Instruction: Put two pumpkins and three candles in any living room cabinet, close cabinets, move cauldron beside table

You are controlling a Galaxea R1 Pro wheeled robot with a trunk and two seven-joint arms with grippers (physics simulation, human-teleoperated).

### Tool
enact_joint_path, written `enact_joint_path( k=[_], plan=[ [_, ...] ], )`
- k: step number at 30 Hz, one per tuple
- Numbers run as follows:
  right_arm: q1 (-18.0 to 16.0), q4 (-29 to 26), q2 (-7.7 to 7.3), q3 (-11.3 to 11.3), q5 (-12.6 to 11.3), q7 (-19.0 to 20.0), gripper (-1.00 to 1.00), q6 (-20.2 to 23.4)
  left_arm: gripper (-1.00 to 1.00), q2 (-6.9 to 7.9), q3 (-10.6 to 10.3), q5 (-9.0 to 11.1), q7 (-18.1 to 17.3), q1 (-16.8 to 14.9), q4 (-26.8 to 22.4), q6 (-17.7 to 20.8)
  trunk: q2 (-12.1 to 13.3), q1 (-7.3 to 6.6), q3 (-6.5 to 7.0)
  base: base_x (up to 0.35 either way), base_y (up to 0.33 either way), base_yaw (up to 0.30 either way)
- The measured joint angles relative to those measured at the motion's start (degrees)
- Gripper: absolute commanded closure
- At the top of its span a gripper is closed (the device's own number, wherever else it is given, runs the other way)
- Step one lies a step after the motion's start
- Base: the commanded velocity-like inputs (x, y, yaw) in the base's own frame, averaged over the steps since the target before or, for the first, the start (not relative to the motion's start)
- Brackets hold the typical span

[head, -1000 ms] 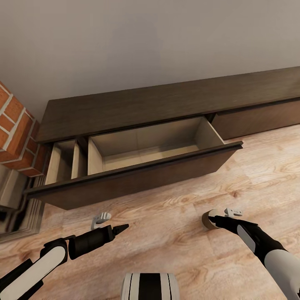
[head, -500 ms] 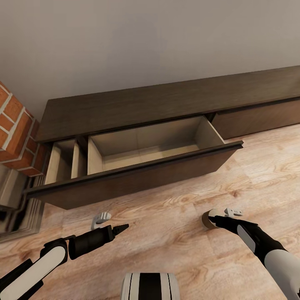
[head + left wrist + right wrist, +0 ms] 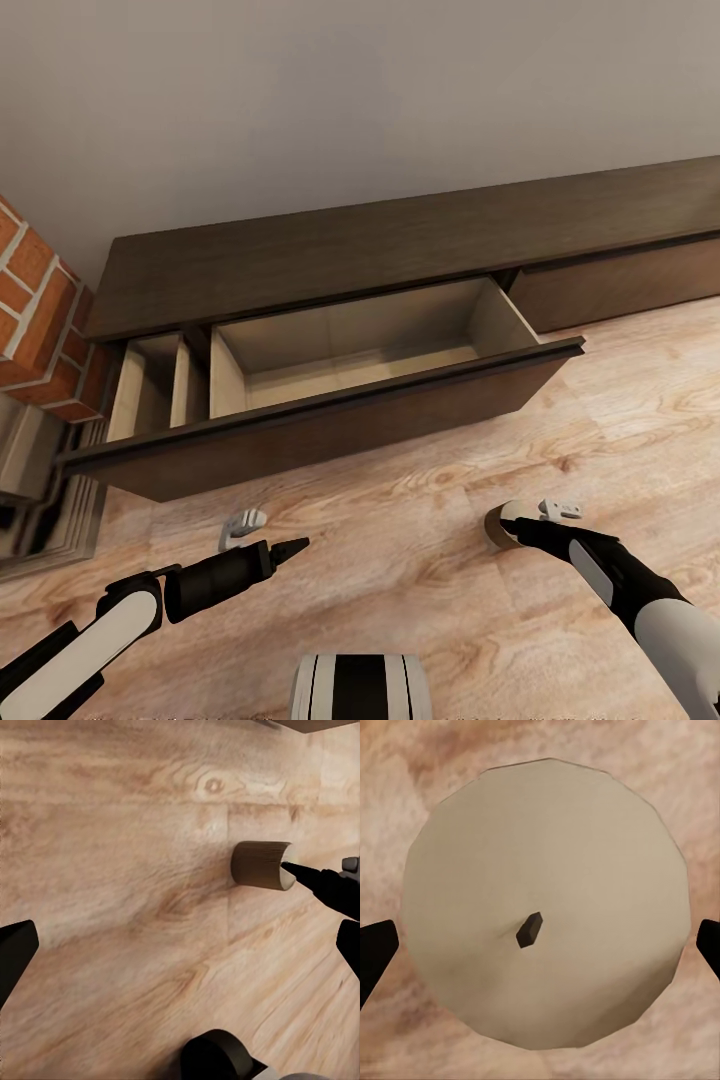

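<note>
The long dark brown cabinet [image 3: 400, 240] stands against the wall, with one wide drawer [image 3: 350, 350] pulled out; the part of its pale inside that I can see holds nothing. A beige-grey candle [image 3: 497, 527] stands upright on the wooden floor in front of it. My right gripper [image 3: 520, 522] is at the candle's wick end and stands open. In the right wrist view the candle [image 3: 547, 900] faces me end-on between the two dark fingertips [image 3: 375, 952]. My left gripper [image 3: 275, 540] hovers open over bare floor; its wrist view shows the candle [image 3: 259, 865]. Pumpkins, cauldron and table are out of view.
A red brick fireplace [image 3: 35, 300] with a stone hearth [image 3: 30, 480] stands at the left, close to the open drawer's end. A closed drawer front [image 3: 620, 280] continues to the right. My own base [image 3: 360, 688] is at the bottom edge.
</note>
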Motion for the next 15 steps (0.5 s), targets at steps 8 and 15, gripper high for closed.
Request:
enact_joint_path(
  k=[8,15],
  plan=[
    [0.0,0.0,-0.06,0.0,-0.01,0.0,-1.0,0.0,-1.0,0.0,-0.11,0.06,0.0,0.0,0.02,-0.01,-0.03,0.05,-0.45,0.0,0.0,0.0],
    [0.0,0.0,-0.06,0.0,-0.02,0.01,-1.0,0.0,-1.0,0.0,-0.1,0.09,0.0,0.0,0.0,-0.01,-0.03,0.05,-0.45,0.0,0.0,0.0]
  ],
)
